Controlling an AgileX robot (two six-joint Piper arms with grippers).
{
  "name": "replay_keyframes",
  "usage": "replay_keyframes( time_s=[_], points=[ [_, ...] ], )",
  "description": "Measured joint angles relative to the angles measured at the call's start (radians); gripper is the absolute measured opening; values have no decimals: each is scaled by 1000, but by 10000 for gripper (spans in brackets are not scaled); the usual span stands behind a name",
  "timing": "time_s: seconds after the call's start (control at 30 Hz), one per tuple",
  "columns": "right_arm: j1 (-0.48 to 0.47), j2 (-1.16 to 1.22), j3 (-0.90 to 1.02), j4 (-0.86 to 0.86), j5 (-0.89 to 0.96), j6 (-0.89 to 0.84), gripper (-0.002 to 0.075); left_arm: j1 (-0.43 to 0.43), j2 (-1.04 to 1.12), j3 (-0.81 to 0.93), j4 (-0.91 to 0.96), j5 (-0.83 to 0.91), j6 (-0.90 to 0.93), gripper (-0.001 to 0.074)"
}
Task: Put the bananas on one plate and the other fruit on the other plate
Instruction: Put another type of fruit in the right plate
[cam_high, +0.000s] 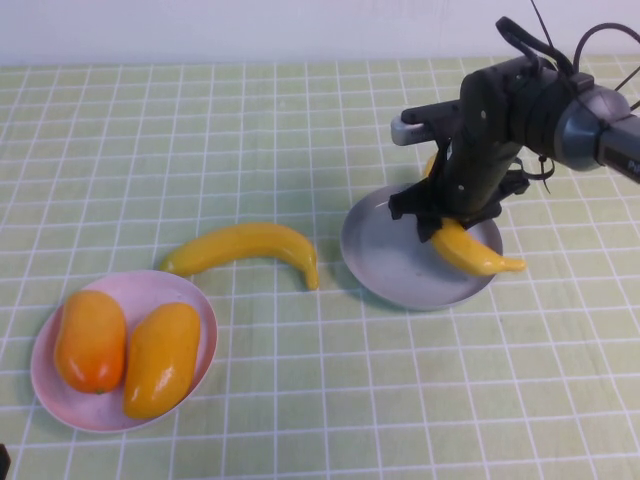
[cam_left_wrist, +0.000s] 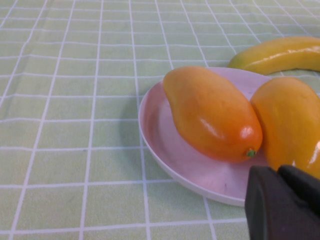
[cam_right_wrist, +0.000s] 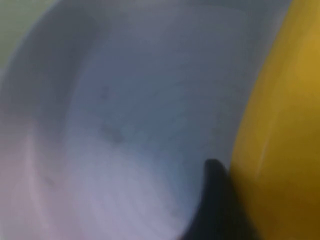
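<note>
2 plump oval fruits are seated side by side on the pale pink plate (cam_high: 50, 385), which is located at 8 o'clock on the green checked tablecloth (cam_high: 200, 130). The deeper orange fruit (cam_high: 90, 340) occupies the plate's 9 o'clock half; the yellow-orange fruit (cam_high: 161, 358) occupies the 3 o'clock half, and the 2 are touching. The left gripper (cam_left_wrist: 285, 200) is seen only in the left wrist view, just beside the near rim of the pink plate, with its fingers pressed together and nothing held.

1 banana (cam_high: 245, 248) is laid directly on the cloth between the 2 plates, near the table's centre, with 1 tip close to the pink plate's rim at 1 o'clock and the other tip pointing toward 6 o'clock.

The grey-blue plate is positioned at 3 o'clock on the table. The second banana (cam_high: 470, 252) is laid across its 3 o'clock half, with its tip projecting over the rim at 4 o'clock. The right gripper (cam_high: 440, 215) is lowered over this plate, its fingers (cam_right_wrist: 217, 200) standing against that banana. Whether the banana is pinched or merely touched cannot be told.
</note>
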Motion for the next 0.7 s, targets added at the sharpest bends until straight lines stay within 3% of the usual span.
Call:
replay_keyframes(
  time_s=[0.17, 0.27, 0.43, 0.57, 0.7],
  points=[
    [0, 0, -19, 53, 34, -21, 584, 0, 0, 0, 0, 0, 0, 4],
    [2, 0, -59, 43, 102, -22, 651, 0, 0, 0, 0, 0, 0, 4],
    [34, 0, -199, 13, 191, -158, 655, 0, 0, 0, 0, 0, 0, 4],
    [95, 0, -303, 77, 174, -513, 606, 0, 0, 0, 0, 0, 0, 4],
    [165, 2, -323, 248, 114, -940, 545, 0, 0, 0, 0, 0, 0, 4]
  ],
)
